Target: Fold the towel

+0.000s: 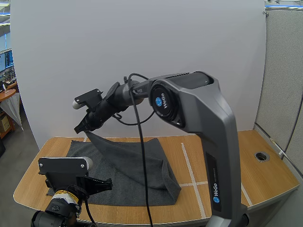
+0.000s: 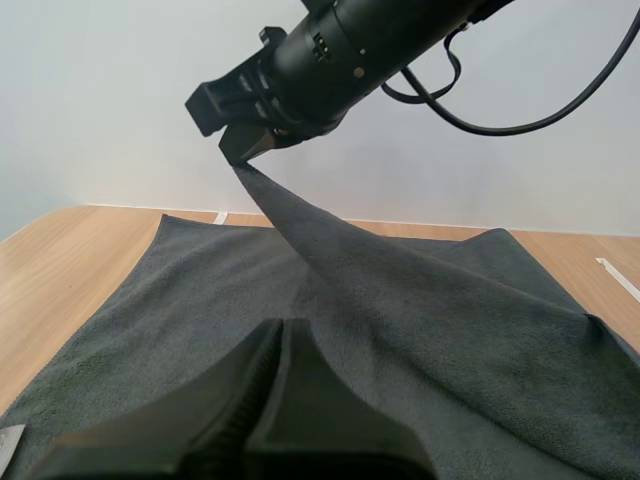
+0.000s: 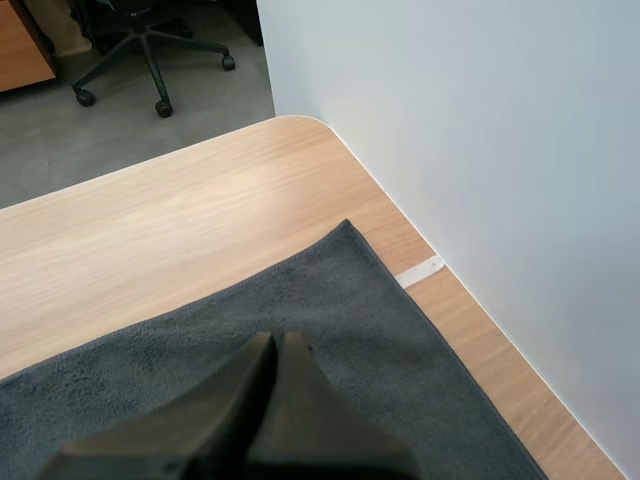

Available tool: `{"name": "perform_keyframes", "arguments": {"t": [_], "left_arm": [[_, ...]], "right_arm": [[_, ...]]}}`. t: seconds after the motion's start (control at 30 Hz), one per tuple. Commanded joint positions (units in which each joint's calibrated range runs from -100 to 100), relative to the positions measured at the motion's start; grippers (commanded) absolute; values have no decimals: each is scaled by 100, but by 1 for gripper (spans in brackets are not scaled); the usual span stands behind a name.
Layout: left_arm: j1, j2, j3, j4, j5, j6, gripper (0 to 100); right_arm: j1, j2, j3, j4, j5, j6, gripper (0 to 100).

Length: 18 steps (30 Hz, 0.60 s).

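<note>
Holding the towel (image 1: 128,165) corner high at back-left, pinched by right gripper (image 1: 83,128), left gripper (image 1: 109,182) closed empty, length running across wooden table (image 1: 265,182).

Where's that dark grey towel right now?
The dark grey towel lies on the left half of the wooden table in the high view, one corner pinched and lifted by the right gripper above its far left edge.

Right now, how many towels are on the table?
1: a dark grey towel spread over the left half of the table, one corner pinched and lifted between the fingers of the right gripper. Its folds might hide another.
</note>
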State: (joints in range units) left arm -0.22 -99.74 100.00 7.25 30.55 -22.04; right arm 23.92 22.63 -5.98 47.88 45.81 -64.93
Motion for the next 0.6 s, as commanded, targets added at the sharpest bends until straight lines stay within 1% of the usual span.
{"name": "perform_keyframes", "arguments": {"t": [0.0, 0.27, 0.57], "left_arm": [[-11, -26, 0, 32, -119, -31, 0], [-11, -26, 0, 32, -119, -31, 0], [-11, -26, 0, 32, -119, -31, 0]], "right_arm": [[55, 87, -154, -8, -284, -30, 0], [115, 310, -411, -8, -859, -30, 0], [208, 426, -411, -8, -1038, -30, 0]]}}
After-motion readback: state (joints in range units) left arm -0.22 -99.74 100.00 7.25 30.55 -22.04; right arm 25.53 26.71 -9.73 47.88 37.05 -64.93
